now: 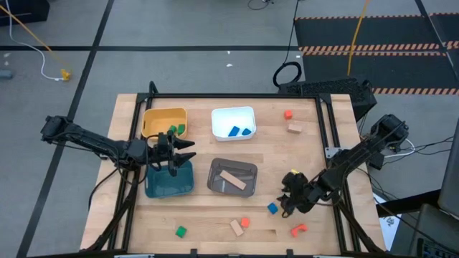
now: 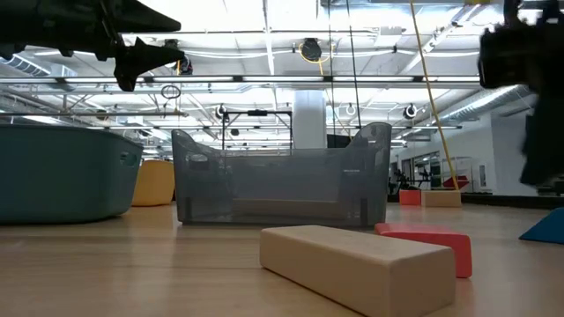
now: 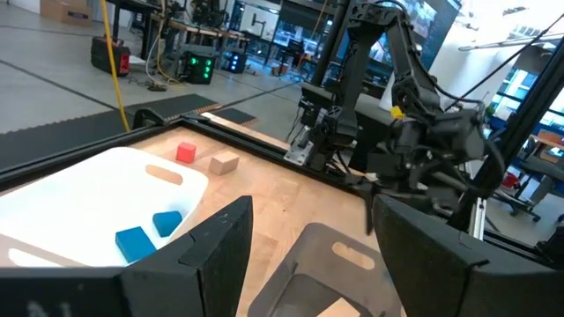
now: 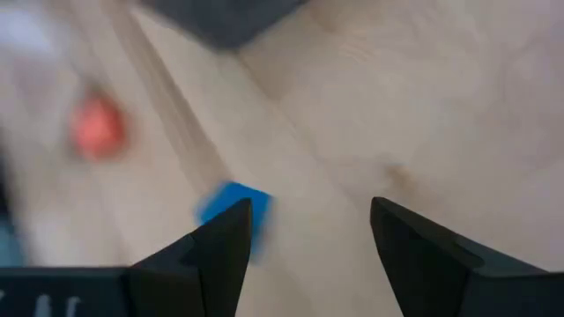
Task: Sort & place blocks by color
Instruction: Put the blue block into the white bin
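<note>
- We see the right gripper (image 1: 290,195) low over the near right part of the table, its fingers apart and empty, with a small blue block (image 1: 272,208) lying on the wood just beside one fingertip.
- In the right wrist view that blue block (image 4: 233,210) sits by the tip of one dark finger, and a blurred red-orange block (image 4: 97,128) lies farther off on the bare wood.
- We see the left gripper (image 1: 174,152) above the far edge of the teal bin (image 1: 168,185), just by the yellow bin (image 1: 154,118); its fingers stand apart and hold nothing.
- The table (image 1: 208,222) is pale planked wood in a black frame, standing on a grey floor with hazard-striped black mats behind it; the low view looks into a bright hall with ceiling lights and trusses.
- The blocks are small and plainly coloured: green ones (image 1: 178,130) in the yellow bin, two blue ones (image 1: 241,132) in the white bin (image 1: 233,112), and a tan bar (image 1: 232,180) in the grey bin (image 1: 215,172).
- Loose on the wood lie a green cube (image 1: 181,231), a tan block (image 1: 237,228) touching or just beside a red-orange one (image 1: 245,223), and another red-orange piece (image 1: 298,230) near the front edge.
- Near the far right corner we see a red-orange cube (image 1: 287,114) and a tan block (image 1: 295,127), close together.
</note>
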Robot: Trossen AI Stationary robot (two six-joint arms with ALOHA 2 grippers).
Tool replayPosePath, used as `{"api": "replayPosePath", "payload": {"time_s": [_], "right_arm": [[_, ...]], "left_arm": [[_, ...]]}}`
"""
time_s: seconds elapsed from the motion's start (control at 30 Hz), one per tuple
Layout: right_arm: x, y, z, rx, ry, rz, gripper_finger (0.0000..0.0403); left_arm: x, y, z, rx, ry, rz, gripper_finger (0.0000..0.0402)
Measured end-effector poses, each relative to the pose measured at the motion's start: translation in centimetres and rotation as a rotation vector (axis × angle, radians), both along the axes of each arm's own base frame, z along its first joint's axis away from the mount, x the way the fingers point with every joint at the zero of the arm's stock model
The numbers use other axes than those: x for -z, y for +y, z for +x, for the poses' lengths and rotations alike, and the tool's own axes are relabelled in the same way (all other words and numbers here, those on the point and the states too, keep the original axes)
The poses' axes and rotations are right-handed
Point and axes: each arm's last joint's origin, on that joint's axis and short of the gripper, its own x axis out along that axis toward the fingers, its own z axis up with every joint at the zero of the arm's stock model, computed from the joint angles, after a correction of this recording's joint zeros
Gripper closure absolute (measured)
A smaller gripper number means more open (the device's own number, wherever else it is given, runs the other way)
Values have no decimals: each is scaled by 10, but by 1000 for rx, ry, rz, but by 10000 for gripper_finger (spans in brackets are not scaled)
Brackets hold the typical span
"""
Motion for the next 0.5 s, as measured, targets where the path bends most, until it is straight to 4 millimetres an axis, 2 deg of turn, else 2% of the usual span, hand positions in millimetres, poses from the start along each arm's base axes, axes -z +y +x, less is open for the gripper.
{"api": "replayPosePath", "payload": {"time_s": [0.17, 0.5], "right_arm": [[-15, 12, 15, 80, -177, 224, 179], [4, 12, 25, 181, -127, 258, 179]], "left_arm": [[1, 0, 0, 0, 7, -40, 167], [5, 0, 0, 2, 37, -43, 167]]}}
